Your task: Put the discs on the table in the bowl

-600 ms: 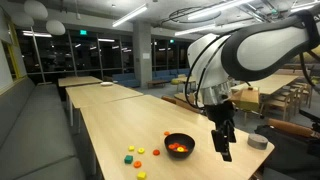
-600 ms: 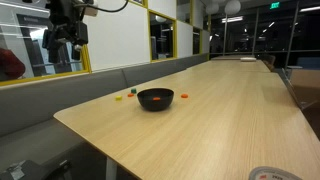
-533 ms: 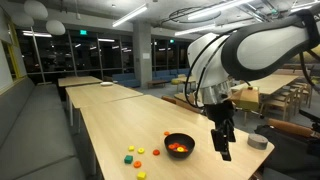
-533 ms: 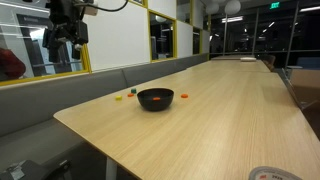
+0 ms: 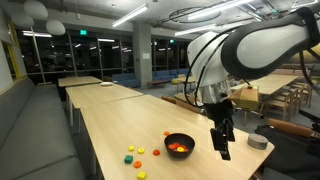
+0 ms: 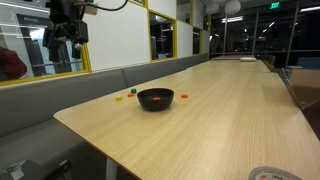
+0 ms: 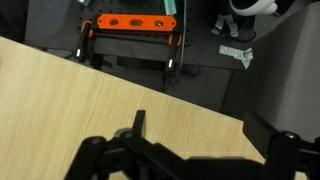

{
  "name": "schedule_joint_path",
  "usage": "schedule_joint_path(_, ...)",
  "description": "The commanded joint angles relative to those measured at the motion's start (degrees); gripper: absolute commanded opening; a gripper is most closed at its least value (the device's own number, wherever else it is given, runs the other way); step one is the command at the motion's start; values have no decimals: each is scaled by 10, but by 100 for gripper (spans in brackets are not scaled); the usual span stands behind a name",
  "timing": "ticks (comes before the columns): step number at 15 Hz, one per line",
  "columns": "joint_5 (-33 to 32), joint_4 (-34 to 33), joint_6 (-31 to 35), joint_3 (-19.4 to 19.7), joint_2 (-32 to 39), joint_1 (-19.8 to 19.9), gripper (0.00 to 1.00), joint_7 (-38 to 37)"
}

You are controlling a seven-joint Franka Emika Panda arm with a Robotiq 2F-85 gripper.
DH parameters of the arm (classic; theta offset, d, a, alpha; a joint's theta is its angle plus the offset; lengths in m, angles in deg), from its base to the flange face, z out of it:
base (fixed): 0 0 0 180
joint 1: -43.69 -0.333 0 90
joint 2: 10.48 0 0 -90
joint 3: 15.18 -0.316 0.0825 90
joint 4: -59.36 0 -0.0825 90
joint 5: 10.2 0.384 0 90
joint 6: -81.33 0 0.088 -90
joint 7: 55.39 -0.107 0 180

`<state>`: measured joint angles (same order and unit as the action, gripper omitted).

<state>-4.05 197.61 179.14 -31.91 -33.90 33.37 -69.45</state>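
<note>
The black bowl sits on the light-wood table near its front end and holds some orange pieces. It also shows in an exterior view. Small red, orange and yellow discs lie on the table beside the bowl, with one red disc behind it; a few discs show near the bowl in an exterior view. My gripper hangs open and empty in the air beside the bowl, well above the table. In the wrist view the gripper is open over bare table; no disc or bowl shows there.
A grey tape roll lies at the table's end, also seen in an exterior view. A small green piece lies among the discs. An orange tool lies on a black surface past the table edge. More tables stand further back.
</note>
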Motion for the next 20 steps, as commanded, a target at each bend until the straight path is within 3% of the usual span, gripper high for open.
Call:
schedule_joint_path(1,-21,6,20,4,2,-1,100,-3)
schedule_joint_path(7,-124,13,174,34,60,34,100,22)
schedule_joint_path(12,-167,-31,286,84,164,64,100,71)
schedule_joint_path(16,-155,-113,303,115,241,72,100,128)
schedule_joint_path(20,-128,-211,283,114,304,64,100,180)
